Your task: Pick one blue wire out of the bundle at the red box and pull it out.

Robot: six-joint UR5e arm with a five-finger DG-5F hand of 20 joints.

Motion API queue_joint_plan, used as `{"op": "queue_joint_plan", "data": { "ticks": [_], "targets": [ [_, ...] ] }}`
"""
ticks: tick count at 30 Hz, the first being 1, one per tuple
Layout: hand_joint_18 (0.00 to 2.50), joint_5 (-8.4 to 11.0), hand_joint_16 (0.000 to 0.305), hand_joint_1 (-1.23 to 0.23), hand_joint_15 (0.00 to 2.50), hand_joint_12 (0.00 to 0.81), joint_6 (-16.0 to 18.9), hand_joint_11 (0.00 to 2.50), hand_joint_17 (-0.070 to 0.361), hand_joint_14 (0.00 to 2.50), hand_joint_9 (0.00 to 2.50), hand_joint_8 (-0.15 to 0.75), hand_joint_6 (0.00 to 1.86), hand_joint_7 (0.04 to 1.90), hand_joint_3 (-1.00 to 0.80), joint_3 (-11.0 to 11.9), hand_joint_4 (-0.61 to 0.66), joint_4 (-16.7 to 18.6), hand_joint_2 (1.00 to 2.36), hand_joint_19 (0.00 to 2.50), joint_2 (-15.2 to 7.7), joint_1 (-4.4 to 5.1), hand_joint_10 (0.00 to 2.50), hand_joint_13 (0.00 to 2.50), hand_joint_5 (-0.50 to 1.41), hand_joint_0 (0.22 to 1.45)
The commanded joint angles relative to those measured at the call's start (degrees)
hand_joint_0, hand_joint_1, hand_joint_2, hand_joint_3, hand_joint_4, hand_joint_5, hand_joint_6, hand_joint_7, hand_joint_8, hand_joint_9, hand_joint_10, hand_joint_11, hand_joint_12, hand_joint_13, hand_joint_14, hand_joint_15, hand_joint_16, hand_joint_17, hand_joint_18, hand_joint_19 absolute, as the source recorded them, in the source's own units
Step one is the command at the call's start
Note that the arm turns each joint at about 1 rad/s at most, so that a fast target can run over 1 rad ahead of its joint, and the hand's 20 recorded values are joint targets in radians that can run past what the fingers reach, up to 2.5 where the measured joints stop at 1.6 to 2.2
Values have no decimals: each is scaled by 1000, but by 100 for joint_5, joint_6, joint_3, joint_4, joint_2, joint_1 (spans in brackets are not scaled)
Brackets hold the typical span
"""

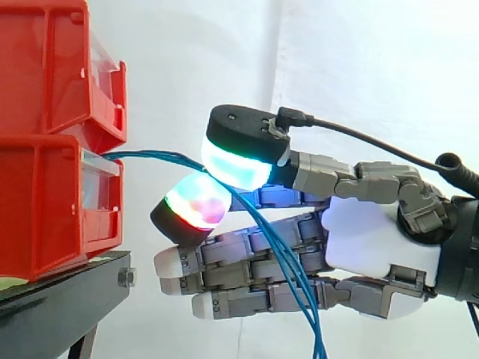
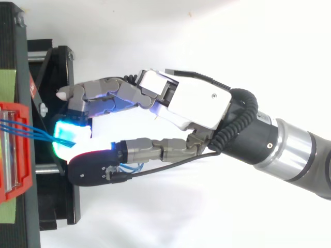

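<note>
A: Support?
B: Black stand, ahead of the hand and below its fingertips.
A: Load?
B: Lower red bin directly on it, facing the fingertips; upper red bin stacked on that.

Bright, even light floods the curtain in the side view, leaving only faint grey folds and soft shading. The bins are fully lit, while the underside of the stand falls dark. From above, the ground is washed nearly blank, and the glow of the pads on the hand blooms white and cyan, spilling blue onto the nearby fingers.
</note>
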Motion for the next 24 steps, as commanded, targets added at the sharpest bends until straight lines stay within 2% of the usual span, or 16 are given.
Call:
{"op": "queue_joint_plan", "data": {
  "ticks": [1, 8, 9, 15, 20, 24],
  "targets": [
    [225, -52, 57, -651, 199, 362, 18, 403, 129, 9, 858, 254, 629, 1120, -129, -1, 331, -38, 1022, 376, 7, -18, 16, 351, -78, 615],
    [231, -254, 58, -650, 194, 364, 124, 400, 130, 8, 863, 260, 640, 1105, -129, -1, 342, -73, 1020, 366, 16, -62, 18, 349, -81, 616],
    [231, -368, 58, -648, 197, 367, 176, 417, 130, 8, 863, 259, 642, 1101, -132, -1, 340, -100, 1020, 374, 60, -71, 17, 351, -82, 617],
    [233, -430, 58, -649, 201, 368, 220, 421, 131, 9, 868, 261, 653, 1081, -125, -1, 345, -548, 1020, 373, 201, -115, 17, 352, -85, 615],
    [239, -447, 60, -657, 205, 374, 229, 433, 134, 9, 872, 271, 675, 1040, -122, -1, 351, -1128, 1019, 373, 333, -132, 17, 354, -92, 611],
    [246, -447, 61, -670, 204, 379, 291, 440, 137, 9, 875, 272, 694, 999, -123, -1, 356, -1304, 1018, 374, 385, -141, 17, 356, -97, 609]
  ]
}}
